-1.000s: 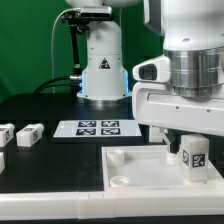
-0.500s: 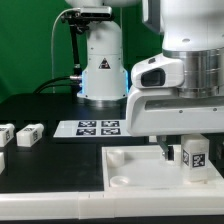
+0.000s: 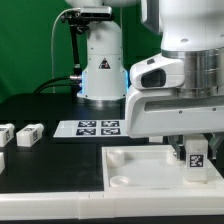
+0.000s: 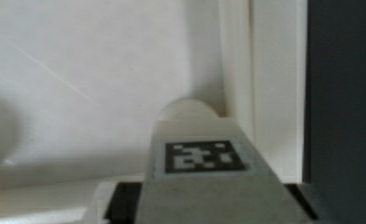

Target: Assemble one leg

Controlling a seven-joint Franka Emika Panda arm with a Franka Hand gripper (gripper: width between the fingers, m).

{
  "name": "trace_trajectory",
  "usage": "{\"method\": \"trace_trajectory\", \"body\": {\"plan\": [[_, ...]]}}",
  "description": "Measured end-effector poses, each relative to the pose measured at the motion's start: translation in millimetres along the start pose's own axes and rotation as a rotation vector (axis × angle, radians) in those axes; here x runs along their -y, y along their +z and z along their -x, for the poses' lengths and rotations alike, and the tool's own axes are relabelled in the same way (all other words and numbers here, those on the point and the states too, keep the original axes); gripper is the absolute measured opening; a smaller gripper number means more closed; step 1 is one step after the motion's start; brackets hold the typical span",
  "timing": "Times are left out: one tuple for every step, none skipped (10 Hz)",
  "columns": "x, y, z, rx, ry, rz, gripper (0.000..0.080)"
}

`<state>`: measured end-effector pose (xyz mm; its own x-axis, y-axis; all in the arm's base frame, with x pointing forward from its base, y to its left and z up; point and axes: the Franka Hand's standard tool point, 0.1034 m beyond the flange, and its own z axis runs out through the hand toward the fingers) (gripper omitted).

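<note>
My gripper [image 3: 196, 152] is shut on a white tagged leg [image 3: 196, 158] and holds it upright over the right end of the large flat white panel [image 3: 140, 166]. In the wrist view the leg [image 4: 205, 160] fills the middle, its tag facing the camera, with the dark fingers [image 4: 130, 203] pressed to both its sides and the white panel [image 4: 91, 90] behind it. The leg's lower end is at the panel's surface; whether it touches cannot be told. Two more legs [image 3: 29, 133] lie on the black table at the exterior view's left.
The marker board [image 3: 92, 128] lies flat on the table behind the panel. The robot's white base [image 3: 100, 65] stands at the back. A round socket [image 3: 119, 180] shows in the panel's near left corner. Another white part lies at the left edge [image 3: 2, 160].
The gripper has turned in place and closed on the leg over the panel's right end.
</note>
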<state>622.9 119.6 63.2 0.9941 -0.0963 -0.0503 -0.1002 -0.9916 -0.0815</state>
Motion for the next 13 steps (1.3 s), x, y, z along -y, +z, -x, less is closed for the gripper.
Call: {"method": "trace_trajectory", "body": {"plan": [[-0.1, 0.0, 0.0, 0.000, 0.001, 0.000, 0.0287], [0.2, 0.0, 0.0, 0.000, 0.121, -0.003, 0.0287], [0.0, 0.0, 0.0, 0.002, 0.313, -0.014, 0.0287], [0.7, 0.1, 0.5, 0.005, 0.513, -0.015, 0.0287], [1.3, 0.3, 1.1, 0.004, 0.669, -0.010, 0.0287], [1.7, 0.4, 1.3, 0.004, 0.753, -0.009, 0.0287], [2.1, 0.5, 1.4, 0.008, 0.930, -0.014, 0.0288], [2.7, 0.7, 1.6, 0.011, 1.052, -0.016, 0.0288], [3.3, 0.7, 1.6, 0.012, 1.155, -0.016, 0.0288], [3.5, 0.7, 1.7, 0.013, 1.205, -0.016, 0.0297], [3.7, 0.8, 1.8, 0.013, 1.200, -0.016, 0.0297], [4.1, 0.8, 1.9, 0.013, 1.155, -0.016, 0.0474], [7.3, 1.2, 2.9, 0.014, 1.149, -0.016, 0.0608]]}}
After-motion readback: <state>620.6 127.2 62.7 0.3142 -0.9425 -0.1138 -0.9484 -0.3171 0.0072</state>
